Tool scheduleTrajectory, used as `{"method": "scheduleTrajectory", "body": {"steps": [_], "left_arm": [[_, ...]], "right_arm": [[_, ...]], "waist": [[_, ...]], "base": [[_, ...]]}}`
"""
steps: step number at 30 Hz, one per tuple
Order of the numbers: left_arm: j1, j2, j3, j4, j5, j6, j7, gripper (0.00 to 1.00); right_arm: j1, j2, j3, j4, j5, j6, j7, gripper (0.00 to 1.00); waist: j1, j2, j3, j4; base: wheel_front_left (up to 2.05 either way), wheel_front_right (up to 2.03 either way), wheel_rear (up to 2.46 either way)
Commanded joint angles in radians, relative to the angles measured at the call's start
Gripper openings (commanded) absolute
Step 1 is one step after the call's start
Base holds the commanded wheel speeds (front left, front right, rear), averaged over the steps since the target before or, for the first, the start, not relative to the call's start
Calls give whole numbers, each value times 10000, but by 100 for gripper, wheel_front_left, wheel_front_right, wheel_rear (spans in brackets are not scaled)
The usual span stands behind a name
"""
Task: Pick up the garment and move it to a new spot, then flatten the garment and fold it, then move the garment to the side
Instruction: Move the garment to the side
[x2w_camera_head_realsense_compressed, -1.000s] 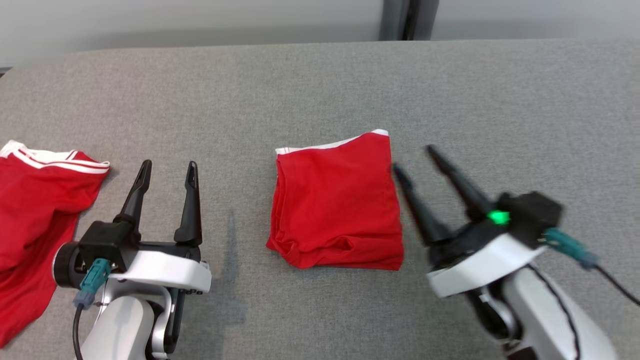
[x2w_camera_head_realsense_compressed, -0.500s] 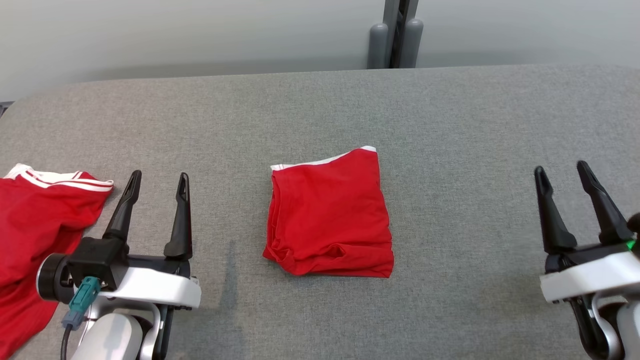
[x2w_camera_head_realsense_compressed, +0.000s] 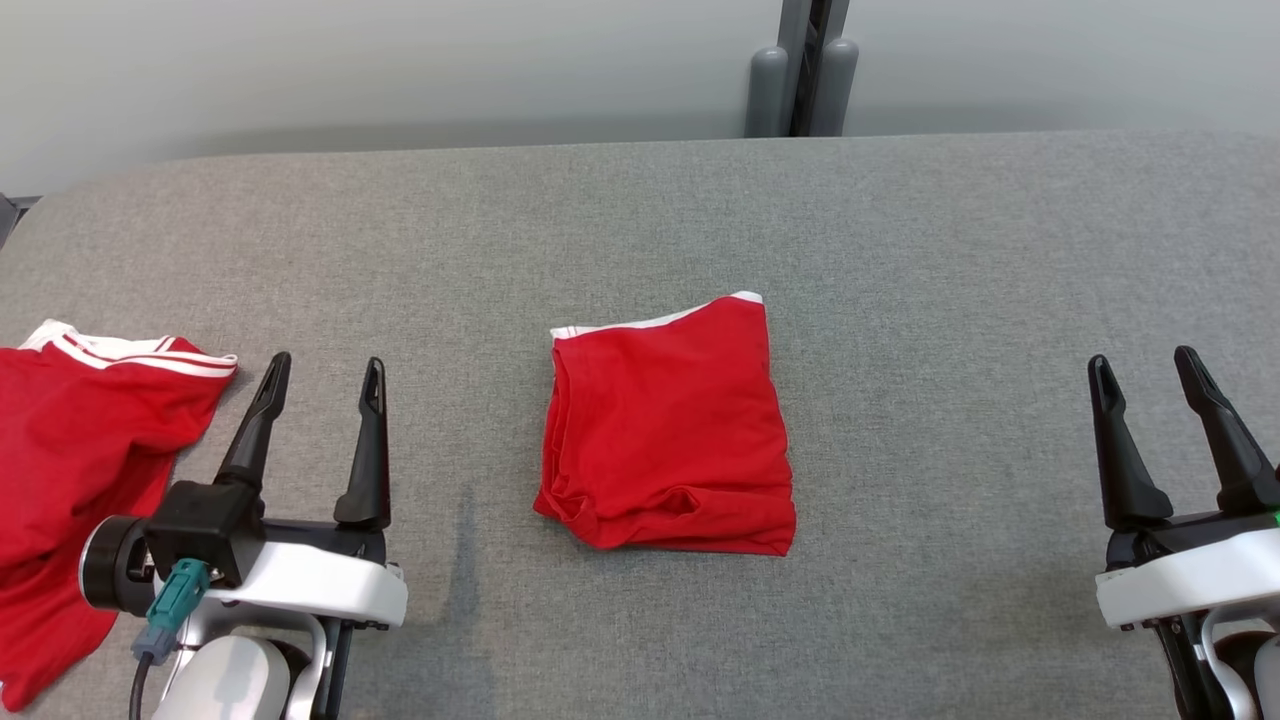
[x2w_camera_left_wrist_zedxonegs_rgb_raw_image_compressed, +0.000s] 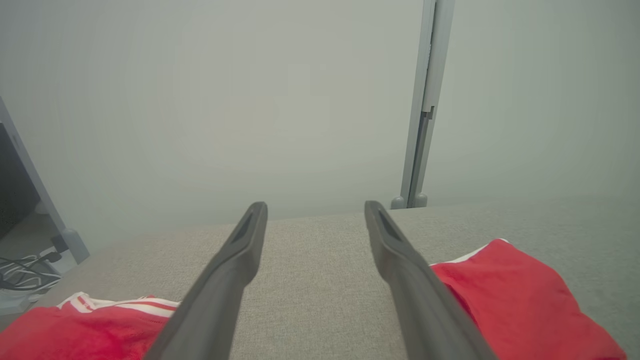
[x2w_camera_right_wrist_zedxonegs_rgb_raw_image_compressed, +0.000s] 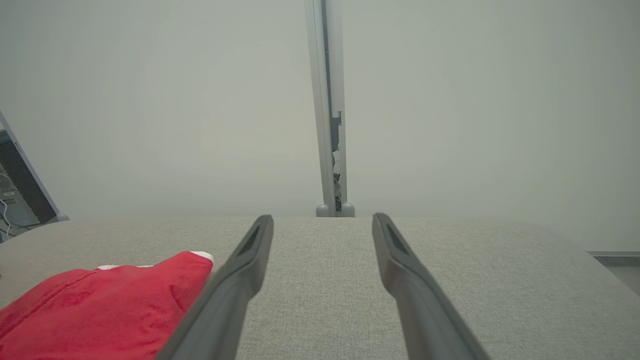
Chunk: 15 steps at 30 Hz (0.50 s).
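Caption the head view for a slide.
Folded red garment on the grey table between the open left pincer and open right pincer; second red garment at far left.

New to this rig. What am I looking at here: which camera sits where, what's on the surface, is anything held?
It is a two-armed wheeled robot. The overview picture comes from its head camera, looking down at a grey fabric-covered surface. The left gripper shows at lower left, the right gripper at lower right; each has two long dark fingers. The other two pictures come from cameras on the wrists, looking along those fingers. A folded red garment lies in the middle, between the grippers and apart from both. A second red garment, unfolded and white-striped, lies at the left edge. Both grippers are open and hold nothing.
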Motion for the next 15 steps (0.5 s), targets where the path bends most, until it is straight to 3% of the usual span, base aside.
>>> {"method": "scheduleTrajectory", "body": {"steps": [1, 7, 15], "left_arm": [[-74, 68, -5, -11, 25, 28, -20, 100], [-289, 6, 14, 33, -33, -17, -142, 100], [-646, -204, -125, 160, 30, -168, -283, 100]], "right_arm": [[-9, -38, -39, -40, -39, 1, 49, 100], [-93, -180, -63, -98, -27, 1, 155, 100], [-347, -720, 505, 115, 64, 1, 700, 100]], "waist": [[0, 0, 24, 19], [0, 0, 120, 211], [0, 0, 414, 1037]], "base": [[0, 0, 0], [0, 0, 0], [0, 0, 0]]}}
